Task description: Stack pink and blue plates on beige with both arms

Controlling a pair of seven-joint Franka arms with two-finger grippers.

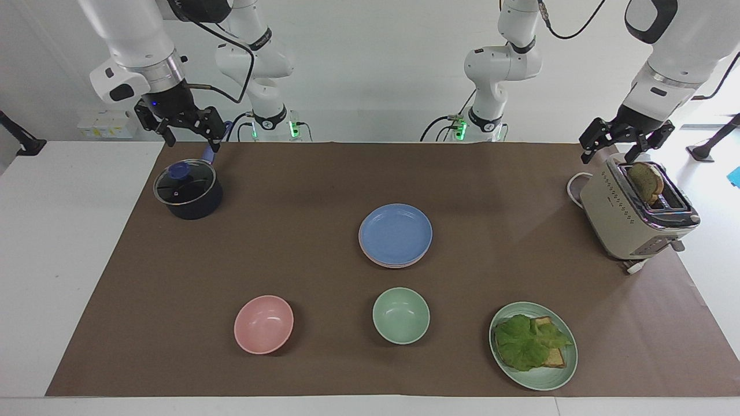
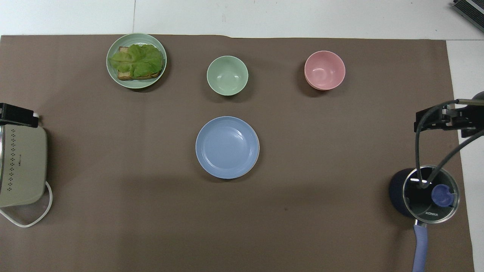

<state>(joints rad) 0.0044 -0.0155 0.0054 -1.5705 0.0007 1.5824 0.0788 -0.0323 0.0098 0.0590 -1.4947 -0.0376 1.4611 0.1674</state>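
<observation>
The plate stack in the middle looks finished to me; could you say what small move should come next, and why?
Probably none beyond parking. The blue plate already tops the stack, a pink rim showing beneath. The right gripper hangs open above the pot, the left gripper open above the toaster.

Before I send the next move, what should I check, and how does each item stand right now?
1. Blue plate on top of the stack: ok.
2. Pink plate under it, only its rim showing: ok.
3. Beige plate at the bottom: cannot tell, it is hidden.
4. Left pincer open, empty, raised over the toaster: ok.
5. Right pincer open, empty, raised by the pot: ok.
6. Both pincers away from the stack: ok.
</observation>
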